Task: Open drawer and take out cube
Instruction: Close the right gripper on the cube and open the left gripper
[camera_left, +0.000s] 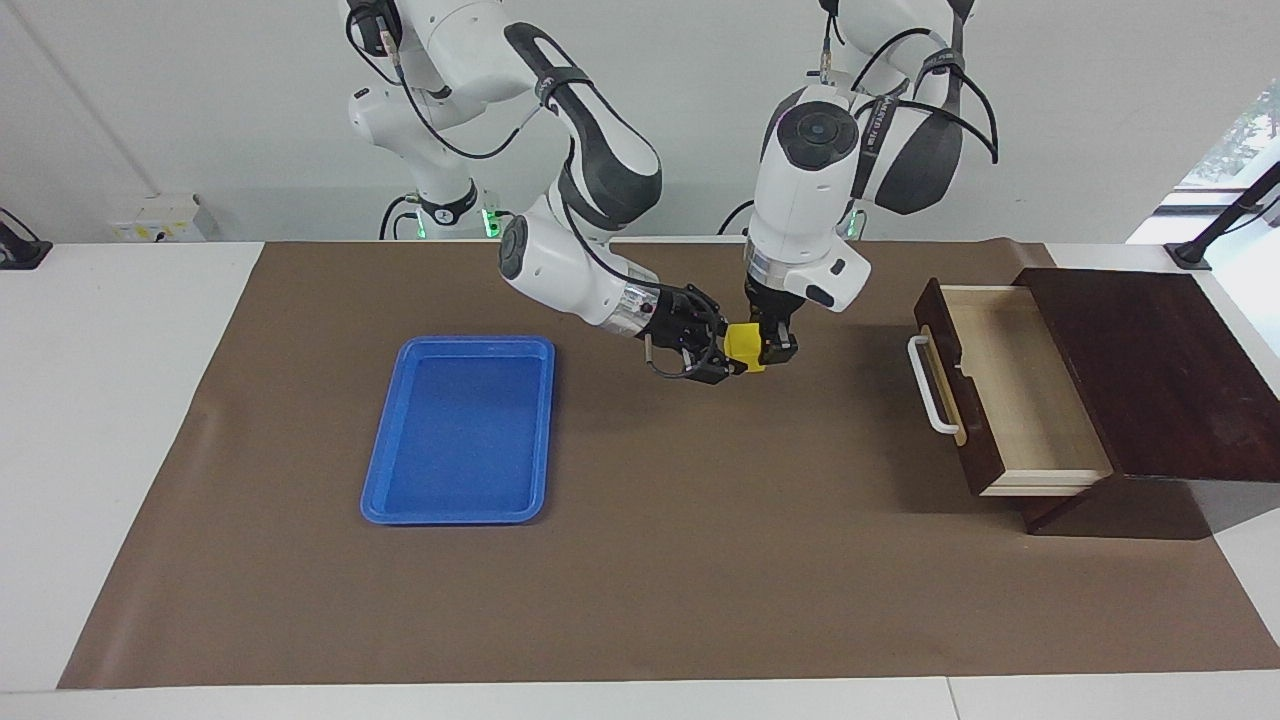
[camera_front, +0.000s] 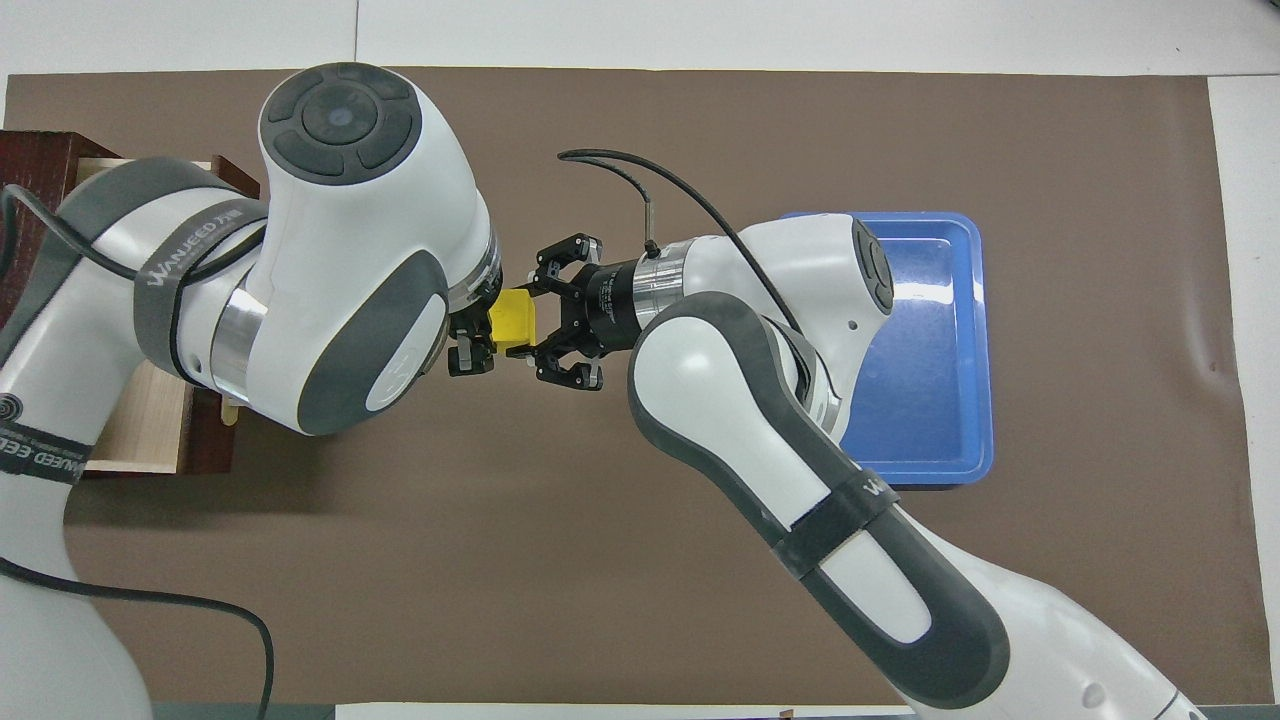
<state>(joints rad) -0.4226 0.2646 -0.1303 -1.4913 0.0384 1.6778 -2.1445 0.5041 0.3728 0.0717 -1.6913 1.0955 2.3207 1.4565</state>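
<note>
The drawer (camera_left: 1010, 390) stands pulled out of its dark wooden box (camera_left: 1150, 370) at the left arm's end of the table, and its pale interior shows nothing inside. In the overhead view the left arm hides most of the drawer (camera_front: 150, 430). The yellow cube (camera_left: 743, 346) is up in the air over the mat's middle, between the box and the tray. My left gripper (camera_left: 768, 352) points down and is shut on the cube (camera_front: 512, 322). My right gripper (camera_left: 732, 350) slants downward and meets the cube from the tray's side (camera_front: 535, 322).
A blue plastic tray (camera_left: 400, 480) lies on the brown mat toward the right arm's end of the table. The drawer's white bar handle (camera_left: 930, 385) sticks out toward the middle. Both arms meet over the mat's middle.
</note>
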